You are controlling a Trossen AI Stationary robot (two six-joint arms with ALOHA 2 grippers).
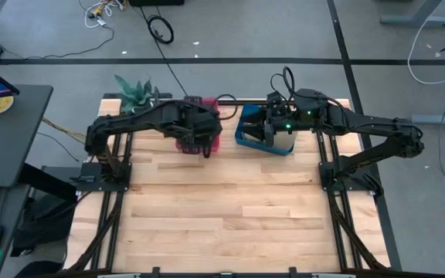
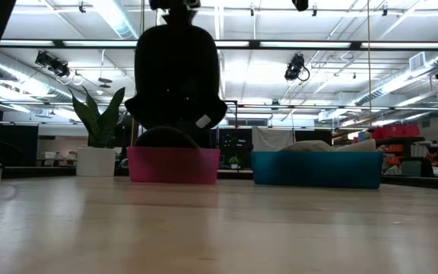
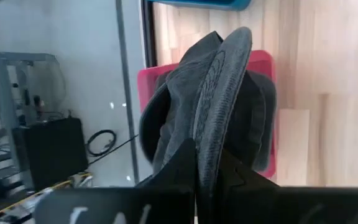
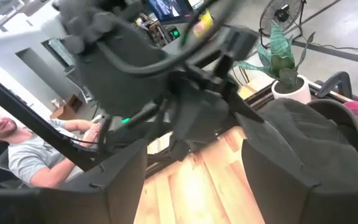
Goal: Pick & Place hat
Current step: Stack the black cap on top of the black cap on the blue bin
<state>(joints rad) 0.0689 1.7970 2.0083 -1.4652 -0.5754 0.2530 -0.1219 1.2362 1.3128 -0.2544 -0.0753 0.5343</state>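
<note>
Grey hat (image 3: 219,106) over pink bin (image 3: 267,112)

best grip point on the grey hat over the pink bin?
The brim edge. The left gripper is already shut on the grey hat there: the brim is the thin, stiff part, standing on edge, so fingers close across it from above. The crown sags toward the pink bin.
</note>
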